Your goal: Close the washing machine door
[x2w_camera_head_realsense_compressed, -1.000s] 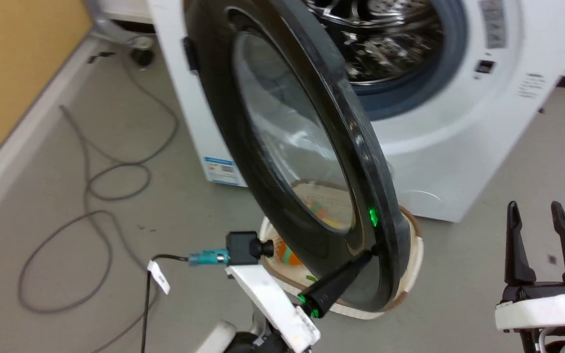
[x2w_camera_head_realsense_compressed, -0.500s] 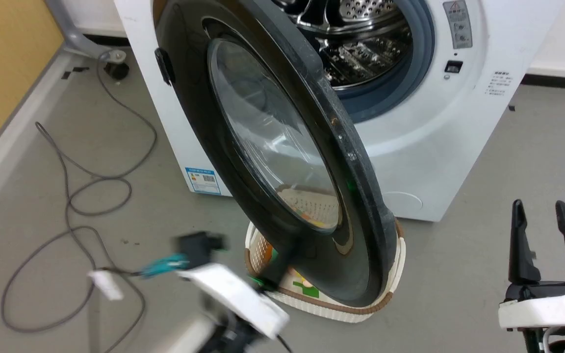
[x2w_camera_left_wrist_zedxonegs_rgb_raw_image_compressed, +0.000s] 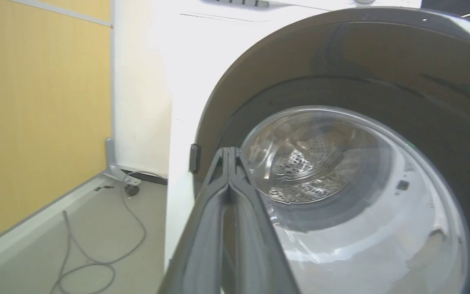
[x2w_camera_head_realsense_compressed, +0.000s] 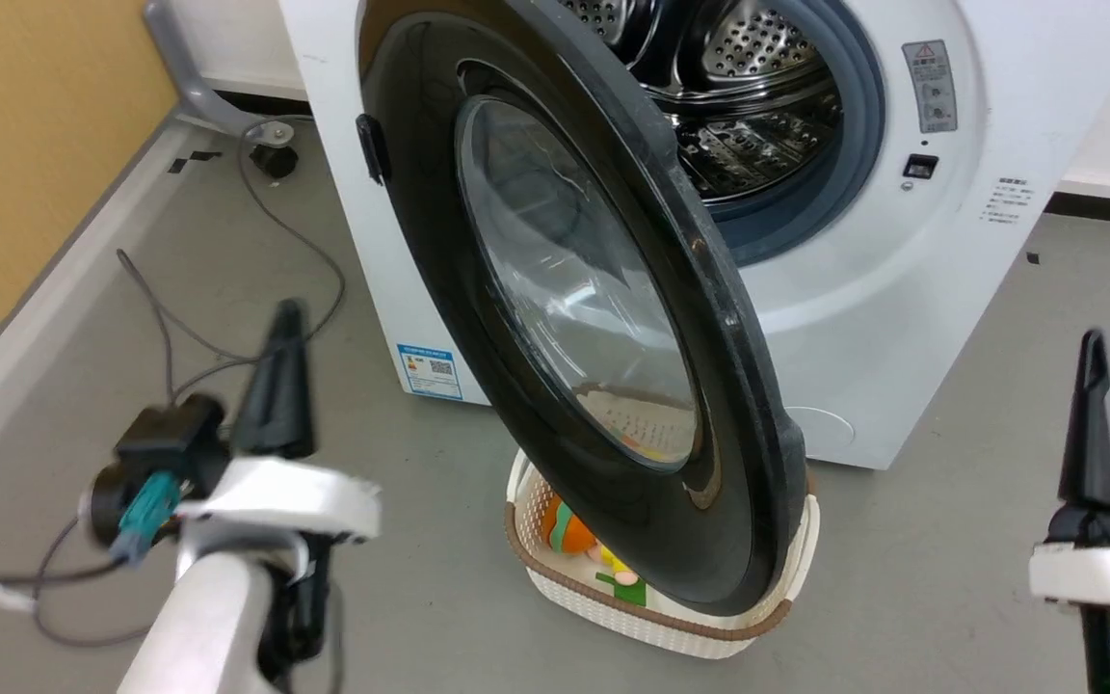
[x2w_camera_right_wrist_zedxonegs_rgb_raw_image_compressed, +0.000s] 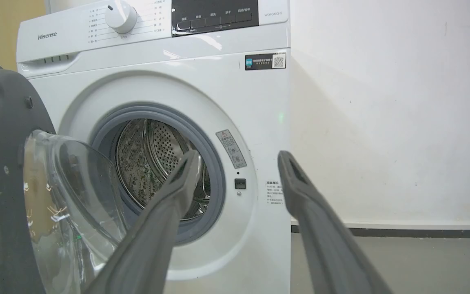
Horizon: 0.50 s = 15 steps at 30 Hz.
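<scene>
Gaping door point(x2w_camera_head_realsense_compressed: 565, 318) right of left gripper point(x2w_camera_head_realsense_compressed: 287, 316)

Bright, even light — soft glare on the washing machine door point(x2w_camera_head_realsense_compressed: 574, 308)

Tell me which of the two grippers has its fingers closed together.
The left gripper: its two fingers meet at the tips, pointing toward the washing machine door. The right gripper has its fingers wide apart.
</scene>
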{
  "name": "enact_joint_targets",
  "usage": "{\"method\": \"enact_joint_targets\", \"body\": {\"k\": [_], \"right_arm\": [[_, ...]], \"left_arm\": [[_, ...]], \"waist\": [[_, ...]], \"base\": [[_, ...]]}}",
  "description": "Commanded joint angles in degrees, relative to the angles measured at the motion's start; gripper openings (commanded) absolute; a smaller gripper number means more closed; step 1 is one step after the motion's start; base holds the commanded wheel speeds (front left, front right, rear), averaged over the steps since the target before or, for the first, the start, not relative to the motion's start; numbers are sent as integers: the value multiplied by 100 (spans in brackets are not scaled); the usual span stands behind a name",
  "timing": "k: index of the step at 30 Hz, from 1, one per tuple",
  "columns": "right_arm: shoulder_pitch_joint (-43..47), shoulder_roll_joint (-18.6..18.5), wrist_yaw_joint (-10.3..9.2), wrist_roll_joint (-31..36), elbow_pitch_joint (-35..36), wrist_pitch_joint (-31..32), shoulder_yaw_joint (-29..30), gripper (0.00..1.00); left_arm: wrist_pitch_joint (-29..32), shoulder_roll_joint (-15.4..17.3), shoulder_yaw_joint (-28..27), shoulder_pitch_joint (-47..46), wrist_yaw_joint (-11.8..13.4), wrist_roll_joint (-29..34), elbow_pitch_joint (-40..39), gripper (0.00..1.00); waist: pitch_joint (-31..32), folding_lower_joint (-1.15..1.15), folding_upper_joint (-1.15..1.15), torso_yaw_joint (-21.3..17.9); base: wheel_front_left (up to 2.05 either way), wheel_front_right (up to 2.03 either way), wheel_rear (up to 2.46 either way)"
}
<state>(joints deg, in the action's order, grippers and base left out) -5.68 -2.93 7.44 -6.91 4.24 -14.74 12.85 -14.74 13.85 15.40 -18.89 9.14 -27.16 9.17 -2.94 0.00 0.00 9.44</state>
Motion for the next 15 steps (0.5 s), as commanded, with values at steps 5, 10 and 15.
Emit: {"method": "enact_joint_targets", "body": {"k": [5, 10, 15], "right_arm": [[-349, 5, 5, 103, 448, -26, -91, 100], [-578, 5, 5, -433, 747, -26, -140, 100], [-783, 5, 5, -1067, 1105, -26, -412, 0]], "left_arm": [[-25, -148, -735, 655, 432, 1033, -317, 0], [-25, -316, -1005, 1249, 387, 1550, -689, 100], [-25, -464, -1226, 1736, 194, 1743, -767, 100]], "waist": [[7, 0, 0, 78], [73, 0, 0, 134], [160, 0, 0, 217]], "base": [[0, 0, 0], [0, 0, 0], [0, 0, 0]]}}
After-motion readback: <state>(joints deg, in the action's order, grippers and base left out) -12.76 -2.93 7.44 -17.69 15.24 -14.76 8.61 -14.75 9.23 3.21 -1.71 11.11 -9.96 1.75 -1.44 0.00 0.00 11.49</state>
